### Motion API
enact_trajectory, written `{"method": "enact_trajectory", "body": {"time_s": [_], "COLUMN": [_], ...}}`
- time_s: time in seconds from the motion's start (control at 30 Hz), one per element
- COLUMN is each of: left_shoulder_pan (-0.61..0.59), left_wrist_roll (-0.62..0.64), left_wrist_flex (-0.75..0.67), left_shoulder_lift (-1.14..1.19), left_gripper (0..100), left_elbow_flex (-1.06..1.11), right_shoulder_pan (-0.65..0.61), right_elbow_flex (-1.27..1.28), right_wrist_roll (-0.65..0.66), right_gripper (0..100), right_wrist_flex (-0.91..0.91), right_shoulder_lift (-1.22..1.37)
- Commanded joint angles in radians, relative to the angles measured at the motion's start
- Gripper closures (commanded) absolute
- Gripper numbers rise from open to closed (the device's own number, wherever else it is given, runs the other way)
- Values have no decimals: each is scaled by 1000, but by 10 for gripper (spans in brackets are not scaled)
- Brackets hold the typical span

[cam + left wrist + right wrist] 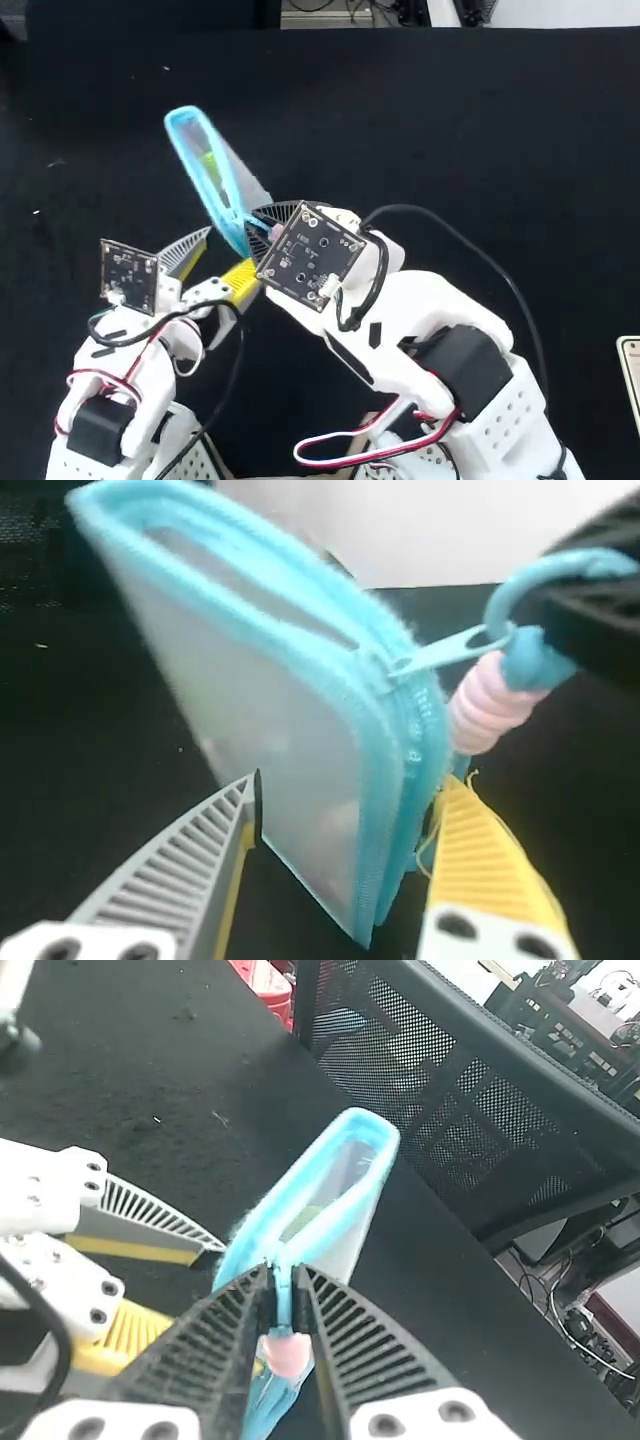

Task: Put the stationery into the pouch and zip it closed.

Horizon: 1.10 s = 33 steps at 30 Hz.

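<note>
- Blue-rimmed and translucent, the pouch (205, 165) stood on edge above the black table (450, 120), tilted, with one narrow end raised and the other end down between the two arms.
- Its mouth gaped along the upper edge; below the slider the zip teeth were joined.
- Through the clear side a yellow-green item (305, 1222) showed inside the pouch; what it was could not be told.
- At the low end, the left gripper (352, 785) had its grey finger against the pouch's clear side and its yellow finger against the zip edge, so the corner of the pouch sat unpinched between them.
- From the slider the light-blue zip pull (440, 650) stuck out sideways, and a blue loop (540, 580) with a pink bead (485, 710) hung from it.
- In its own wrist view, the right gripper (283, 1278) had its black ribbed fingers pressed almost together on the blue loop, with the pink bead lodged between them just behind the tips.
- From the high view, the two grippers met at the pouch's low end, the right arm's black fingers just beside the left arm's yellow one.
- Beyond the table's far edge, a black mesh panel (450, 1090) stood upright.
</note>
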Motion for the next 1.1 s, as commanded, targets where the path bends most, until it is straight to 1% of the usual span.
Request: {"method": "enact_trajectory", "body": {"time_s": [0.0, 0.07, 0.3, 0.37, 0.47, 0.53, 0.6, 0.8, 1.0, 1.07], "left_shoulder_pan": [-50, -50, -56, -91, -157, -168, -153, -25, -19, -19], "left_wrist_roll": [-61, -78, -80, -84, -132, -137, -137, -135, -135, -140], "left_wrist_flex": [-18, -17, -15, -15, -23, -23, -23, -23, -18, -17], "left_shoulder_lift": [6, 5, 5, 5, 5, 5, 5, 5, 5, 5], "left_gripper": [725, 726, 726, 724, 724, 724, 726, 727, 727, 727], "left_elbow_flex": [-13, -15, -50, -54, -54, -54, -54, -53, -51, -53], "right_shoulder_pan": [-5, -5, -3, -3, -3, -5, -8, -6, -8, -11], "right_elbow_flex": [-53, -51, -51, -51, -51, -51, -47, 19, 24, 28], "right_wrist_roll": [3, 3, 3, 3, 3, -2, -2, 0, -3, -3], "right_gripper": [988, 988, 988, 988, 988, 988, 988, 988, 984, 946], "right_wrist_flex": [2, 2, 5, 5, 5, 5, 3, -6, 18, 40], "right_shoulder_lift": [2, 2, 1, 1, 1, 4, 8, 1, -13, -39]}}
